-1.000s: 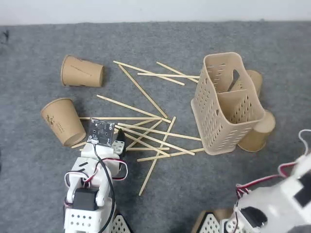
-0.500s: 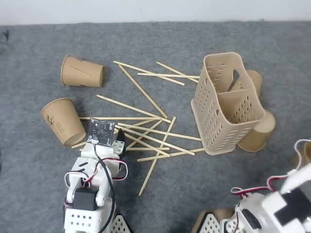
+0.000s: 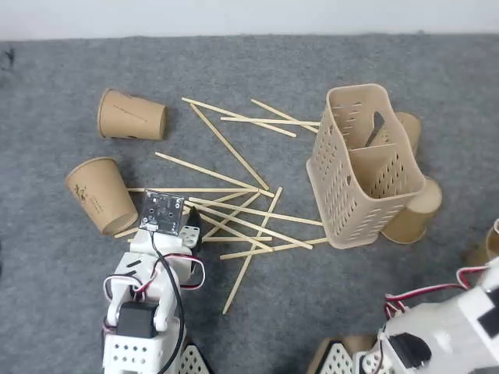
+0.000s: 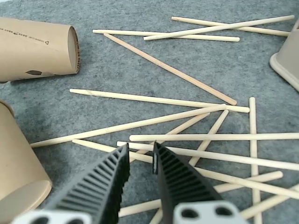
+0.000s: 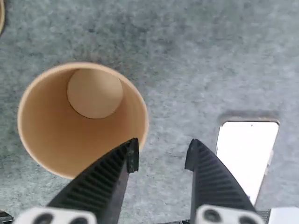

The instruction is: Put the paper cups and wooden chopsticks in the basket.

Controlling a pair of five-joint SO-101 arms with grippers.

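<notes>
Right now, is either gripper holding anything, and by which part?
Nothing held. Left gripper hovers over the chopsticks; right gripper sits open beside a paper cup.

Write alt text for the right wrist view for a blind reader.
The right tool hangs open over grey carpet, one fingertip at the rim of a paper cup whose open mouth faces the camera. A flat white rectangle lies on the other side.

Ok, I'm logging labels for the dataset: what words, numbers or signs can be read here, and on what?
Upper left paper cup: a line of small print along its side, too small to read.
Lower left paper cup: dark marks and small print, too blurred to read.
Basket and chopsticks: no print visible.
</notes>
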